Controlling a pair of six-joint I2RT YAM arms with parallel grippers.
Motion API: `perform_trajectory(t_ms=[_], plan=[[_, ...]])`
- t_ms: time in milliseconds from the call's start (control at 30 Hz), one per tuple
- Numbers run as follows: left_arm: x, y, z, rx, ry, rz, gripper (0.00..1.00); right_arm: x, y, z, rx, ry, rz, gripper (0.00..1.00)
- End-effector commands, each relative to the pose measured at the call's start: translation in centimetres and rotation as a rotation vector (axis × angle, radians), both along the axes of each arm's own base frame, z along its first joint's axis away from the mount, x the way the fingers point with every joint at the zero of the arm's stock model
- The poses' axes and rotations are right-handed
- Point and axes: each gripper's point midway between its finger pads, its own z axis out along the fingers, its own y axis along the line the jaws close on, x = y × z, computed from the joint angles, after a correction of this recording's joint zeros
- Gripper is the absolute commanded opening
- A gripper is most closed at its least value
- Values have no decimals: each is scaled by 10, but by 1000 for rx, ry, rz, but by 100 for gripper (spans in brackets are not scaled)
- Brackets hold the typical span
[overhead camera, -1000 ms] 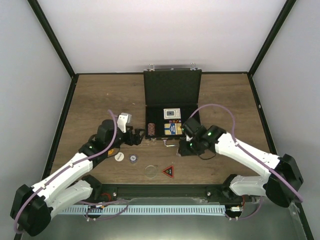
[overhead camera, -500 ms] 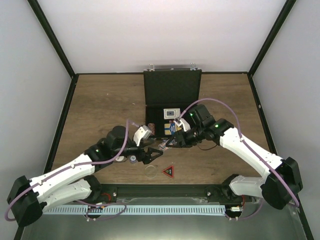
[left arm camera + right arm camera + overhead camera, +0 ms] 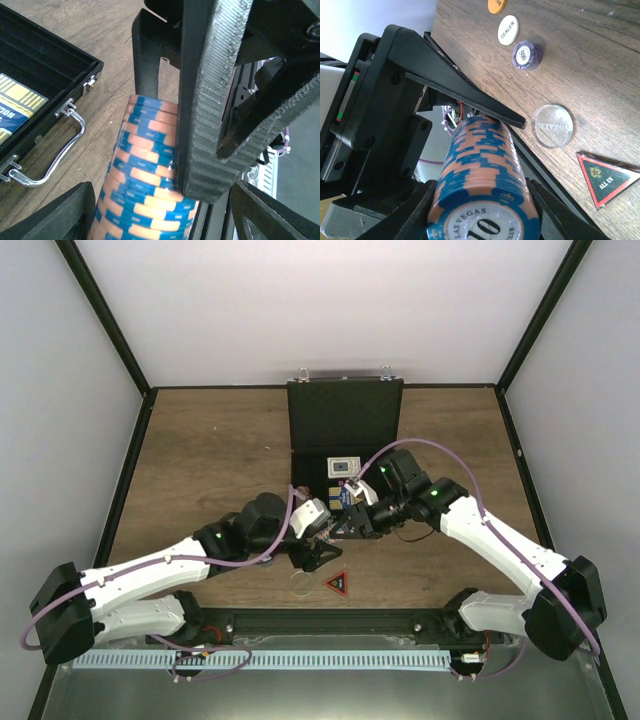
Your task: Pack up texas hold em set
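Observation:
A stack of orange-and-blue chips (image 3: 485, 175) marked "LAS VEGAS 10" sits between my right gripper's jaws (image 3: 482, 210), which are shut on its round sides and hold it above the table. In the top view the right gripper (image 3: 338, 527) meets the left gripper (image 3: 318, 550) in front of the open black case (image 3: 345, 420). My left gripper (image 3: 160, 220) is open, its jaws spread around the stack (image 3: 145, 175) and the right gripper's ribbed finger (image 3: 205, 100). Two card decks (image 3: 345, 483) lie in the case.
On the wood near the front edge lie a red-black "ALL IN" triangle (image 3: 605, 180), a clear round button (image 3: 552, 126), a short stack of purple chips (image 3: 526, 55), a white DEALER button (image 3: 508, 30) and an orange chip (image 3: 496, 5). The case's silver handle (image 3: 55, 155) faces the arms.
The left arm has swung right from beside the case to the front middle. The right gripper has turned left with the chip stack, and the two grippers now meet.

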Motion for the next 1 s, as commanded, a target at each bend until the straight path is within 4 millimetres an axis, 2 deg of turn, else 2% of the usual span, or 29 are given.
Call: perform_trajectory(t_ms=[0,133,200,300,400,600,867,967], plan=[[-3,-10,17,-20,-69,-34,76,-3,10,29,102,-60,63,24],[-3,-8,19,-4,-101,-19,89,-3,10,26,98,-52,70,24],[-4,-7,23,-9,-116,-18,89,-3,11,24,95,-46,73,24],[-6,-7,25,-13,-126,-24,72,-2,12,25,97,-49,76,24],[-9,-8,22,6,-121,-37,62,-2,13,25,97,-50,76,24],[-13,-9,12,54,-120,-42,58,-4,14,29,116,-54,87,24],[-17,-14,4,110,-135,-49,32,-7,15,31,126,-53,105,24],[-18,-17,0,122,-129,-44,29,-6,13,27,112,-58,95,25]])
